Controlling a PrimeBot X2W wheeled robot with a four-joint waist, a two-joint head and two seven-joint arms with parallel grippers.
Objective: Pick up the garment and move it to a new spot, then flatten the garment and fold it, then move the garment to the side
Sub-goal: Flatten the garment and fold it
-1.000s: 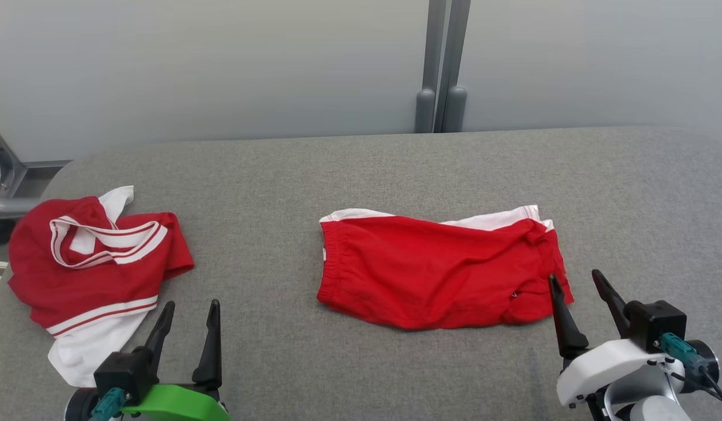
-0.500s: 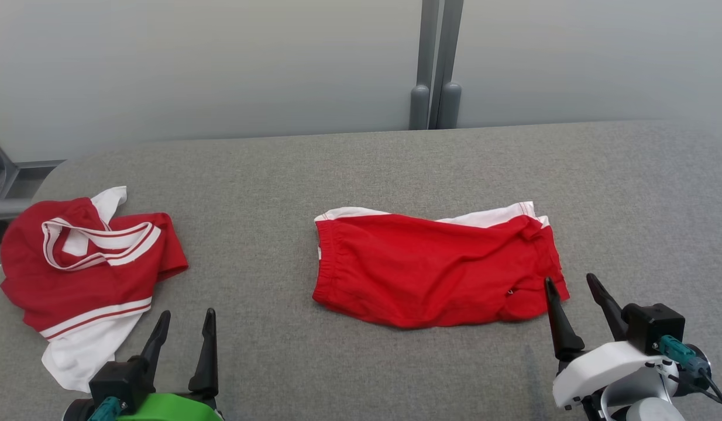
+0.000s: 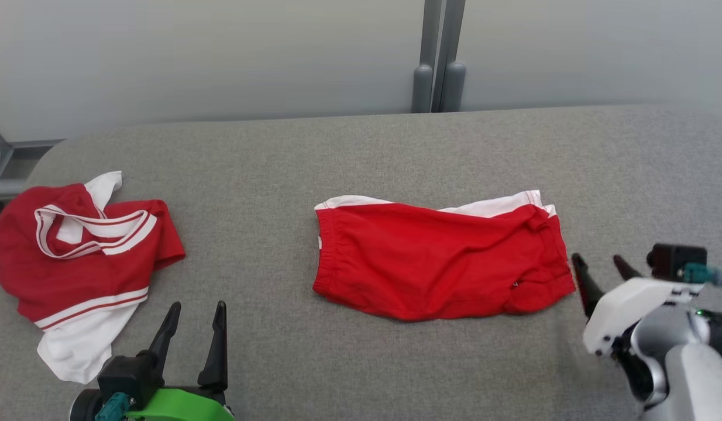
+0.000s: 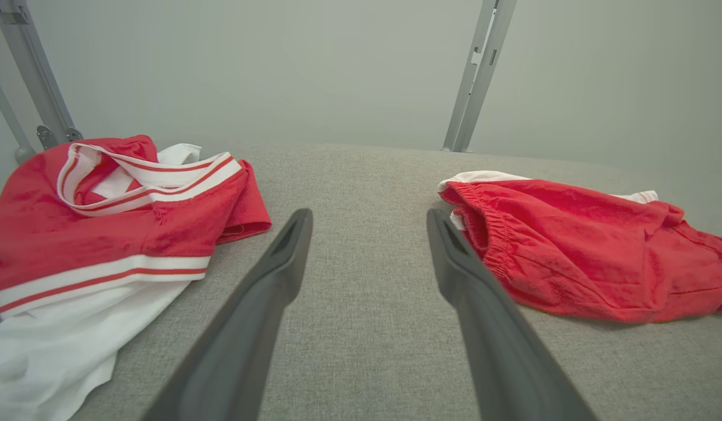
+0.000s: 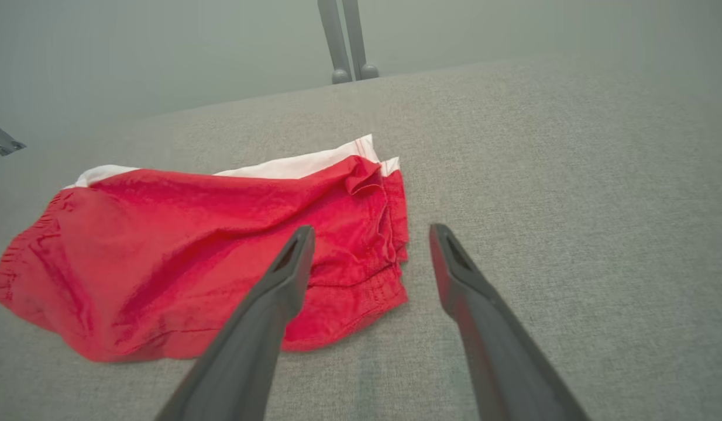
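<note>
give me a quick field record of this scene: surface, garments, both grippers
surface: grey fabric table
centre garment: red shorts, lying fairly flat, white edge along the far side
left garment: red and white shirt, crumpled near the table's left edge
left gripper: open, empty, over bare table between the garments
right gripper: open, empty, just right of the shorts

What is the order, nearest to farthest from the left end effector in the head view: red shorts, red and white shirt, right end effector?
1. red and white shirt, just to its left.
2. red shorts, at the middle.
3. right end effector, far right.
</note>
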